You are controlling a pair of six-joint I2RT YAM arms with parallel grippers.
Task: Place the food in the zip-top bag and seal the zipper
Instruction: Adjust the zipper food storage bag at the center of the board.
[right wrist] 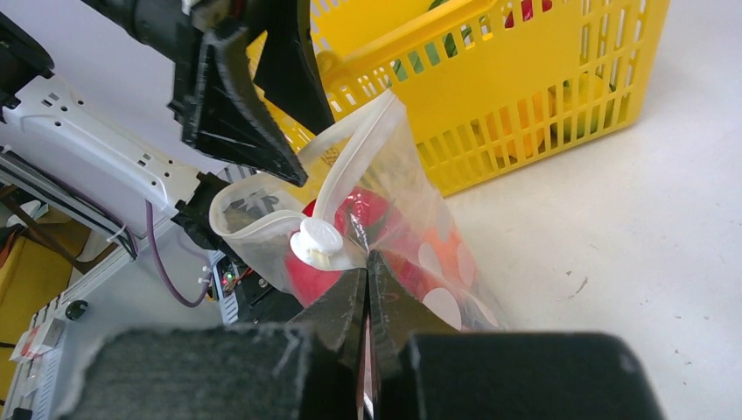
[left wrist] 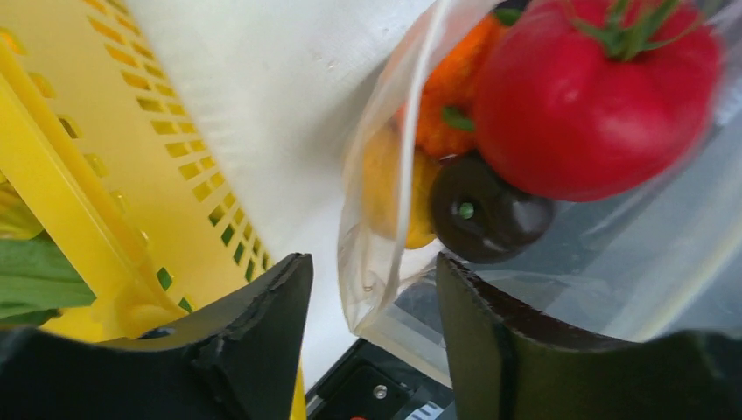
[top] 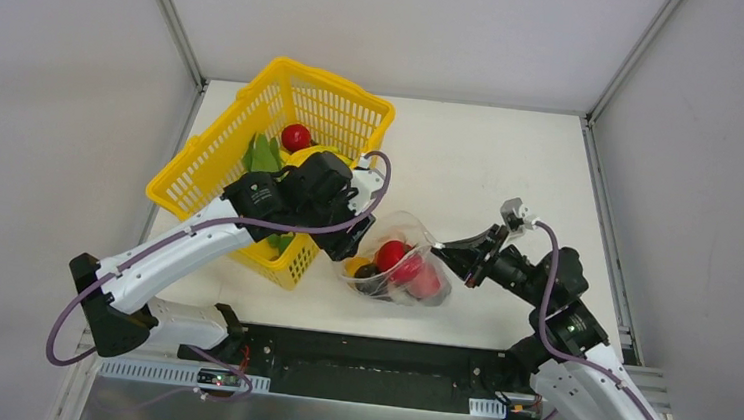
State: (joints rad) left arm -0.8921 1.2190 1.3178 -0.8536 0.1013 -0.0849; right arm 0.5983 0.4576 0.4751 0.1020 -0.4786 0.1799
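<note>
From above, the left arm covers the near side of the yellow basket at the desk's far left corner, hiding most of the food inside it. In the left wrist view the red tomato in the zip-top bag is blurred and cut by the top edge. In the right wrist view the right end effector blocks the bag's near part, so whether its pressed-together tips catch the zipper or plain film cannot be told.

The left arm and right arm wear white shells between black joints. A purple cable trails along each. Matte black wedge-shaped fingers show rough, chipped edges.
</note>
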